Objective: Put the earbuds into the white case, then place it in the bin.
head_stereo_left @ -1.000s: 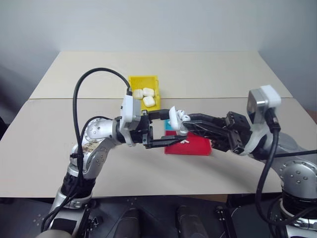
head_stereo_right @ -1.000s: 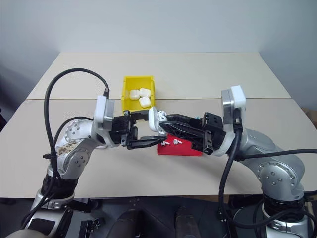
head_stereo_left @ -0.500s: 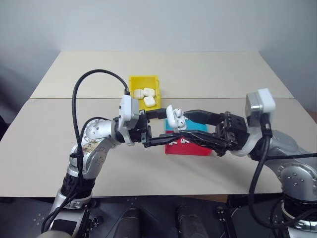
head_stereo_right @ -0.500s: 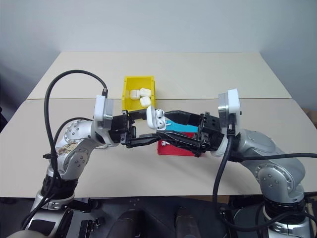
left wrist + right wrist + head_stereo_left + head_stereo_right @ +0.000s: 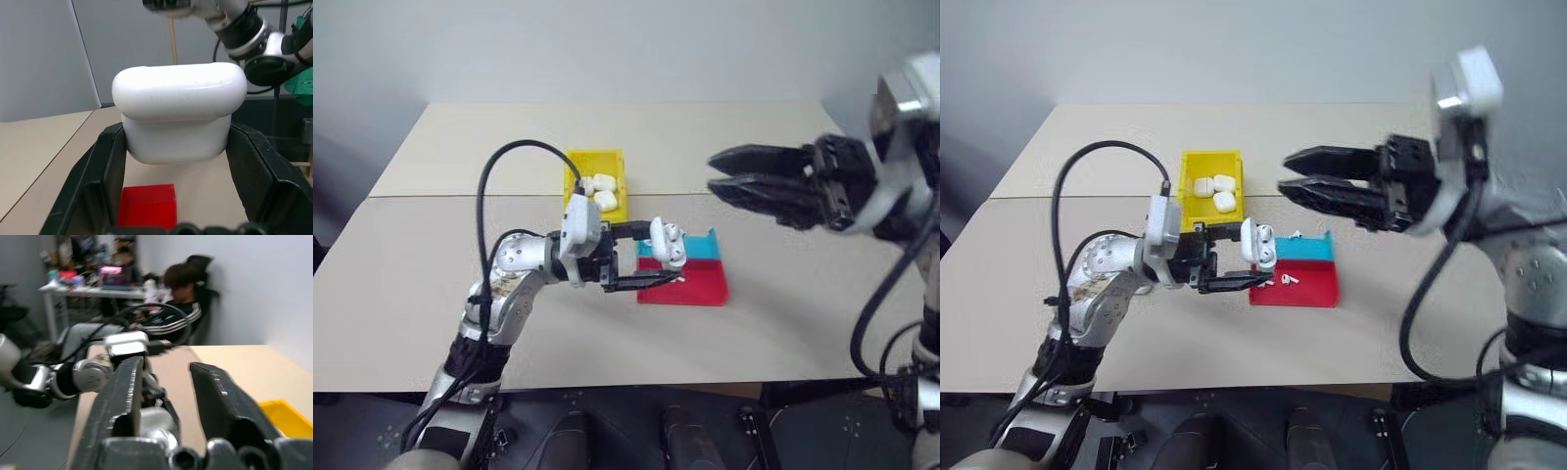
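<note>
My left gripper is shut on the white case, holding it upright well above the table, in front of the far left part of the blue-and-red tray as seen from my head. In the left wrist view the case sits squarely between both black fingers. Two tiny white earbuds lie on the tray's red part. My right gripper hangs high above the table, to the right of the case, with its fingers a little apart and nothing between them. The yellow bin stands behind the left gripper and holds three white cases.
The tan table has free room at left, right and back. A seam runs across it at the bin's level. In the right wrist view a seated person and desks show beyond the table's left side.
My right gripper left the case and rose up and to the right, away from the tray. The left gripper still grips the case in about the same place.
</note>
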